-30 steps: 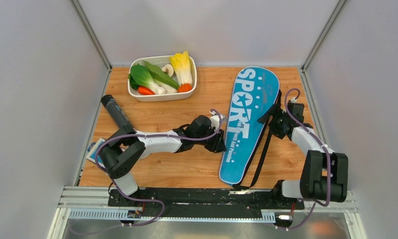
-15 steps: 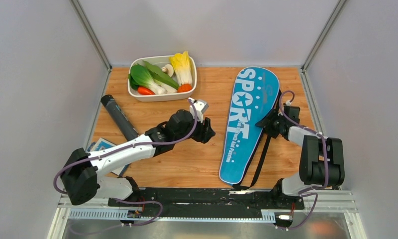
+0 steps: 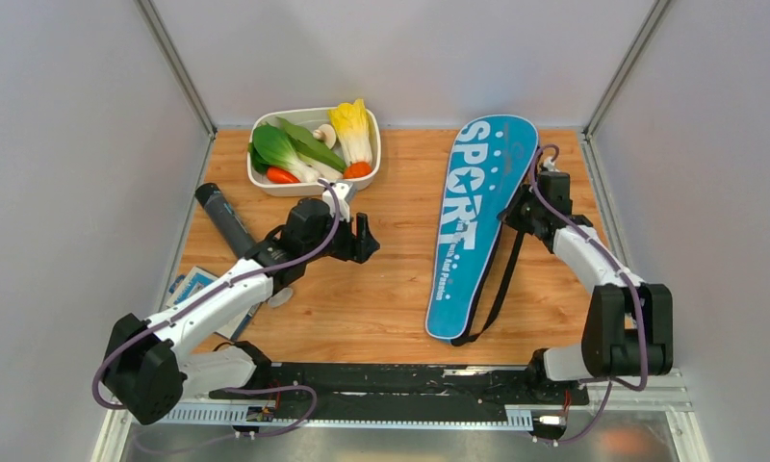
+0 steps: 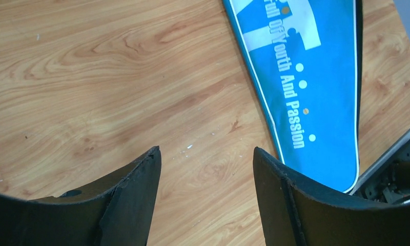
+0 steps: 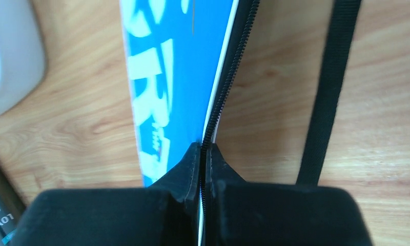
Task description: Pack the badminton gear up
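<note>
The blue "SPORT" racket cover [image 3: 477,207] is held raised over the right of the wooden table, its black strap [image 3: 500,281] trailing along its right side. My right gripper [image 3: 514,215] is shut on the cover's right edge; in the right wrist view the zipper edge [image 5: 221,97] runs straight into the closed right gripper [image 5: 204,148], with the strap [image 5: 328,87] beside it. My left gripper [image 3: 365,239] hovers open over bare wood left of the cover, and the left wrist view shows nothing in the left gripper [image 4: 207,154], with the cover [image 4: 315,77] off to its right. A long black tube [image 3: 225,219] lies at the left.
A white tray [image 3: 372,164] of toy vegetables stands at the back left. A small blue-and-white card [image 3: 191,285] lies near the left edge, partly under my left arm. The arms' base rail [image 3: 391,380] runs along the near edge. Grey walls close in three sides.
My left arm pulled back to the left, away from the cover, its jaws widening. My right gripper closed on the cover's edge and began to lift it.
</note>
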`<state>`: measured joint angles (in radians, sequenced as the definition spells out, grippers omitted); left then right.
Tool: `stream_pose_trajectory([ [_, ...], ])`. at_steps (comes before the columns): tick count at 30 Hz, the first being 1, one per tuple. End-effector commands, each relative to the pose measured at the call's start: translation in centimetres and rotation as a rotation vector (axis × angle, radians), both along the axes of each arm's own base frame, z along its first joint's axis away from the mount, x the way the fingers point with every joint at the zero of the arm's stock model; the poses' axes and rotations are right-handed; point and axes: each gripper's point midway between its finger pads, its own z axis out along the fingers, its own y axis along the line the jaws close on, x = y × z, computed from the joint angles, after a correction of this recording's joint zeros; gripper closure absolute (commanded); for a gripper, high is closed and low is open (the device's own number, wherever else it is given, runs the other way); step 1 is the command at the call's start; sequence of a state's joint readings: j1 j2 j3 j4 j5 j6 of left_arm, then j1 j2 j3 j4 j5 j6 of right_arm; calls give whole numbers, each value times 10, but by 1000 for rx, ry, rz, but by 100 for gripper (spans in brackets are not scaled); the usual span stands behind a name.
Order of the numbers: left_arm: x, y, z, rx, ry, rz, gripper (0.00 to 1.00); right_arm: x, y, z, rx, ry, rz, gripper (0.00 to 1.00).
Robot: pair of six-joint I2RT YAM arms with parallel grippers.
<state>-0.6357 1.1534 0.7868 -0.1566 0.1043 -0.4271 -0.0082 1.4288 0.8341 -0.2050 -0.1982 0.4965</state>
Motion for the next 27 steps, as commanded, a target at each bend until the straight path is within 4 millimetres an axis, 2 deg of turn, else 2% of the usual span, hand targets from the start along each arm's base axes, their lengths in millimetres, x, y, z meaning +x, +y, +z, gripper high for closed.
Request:
stream_pose_trajectory([
  [1, -6, -13, 24, -38, -70, -101, 29, 8, 21, 67, -48, -101, -73, 100],
  [4, -24, -31, 23, 19, -173, -190, 30, 1, 40, 75, -44, -67, -142, 100],
  [6, -35, -44, 29, 78, -300, -218, 30, -1, 56, 77, 8, -47, -158, 100],
  [7, -49, -59, 45, 49, -379, -256, 30, -1, 62, 78, 37, -33, -170, 100],
  [8, -49, -57, 42, 88, -431, -241, 29, -1, 70, 79, 76, -17, -173, 100],
  [9, -61, -68, 48, 52, -478, -270, 29, 0, 76, 77, 114, 2, -175, 100],
  [10, -64, -71, 50, 48, -502, -270, 28, -1, 83, 77, 158, 22, -184, 100],
  [11, -75, -82, 49, 28, -518, -297, 28, -1, 89, 76, 190, 39, -197, 100],
  [12, -77, -84, 49, 35, -534, -291, 28, -1, 93, 74, 217, 57, -216, 100],
  [17, -115, -114, 22, 104, -620, -358, 27, -5, 109, 66, 284, 164, -277, 100],
  [20, -117, -117, 5, 204, -634, -342, 26, -9, 115, 64, 305, 189, -304, 100],
  [27, -91, -107, -29, 411, -696, -220, 24, -14, 120, 68, 338, 191, -318, 100],
])
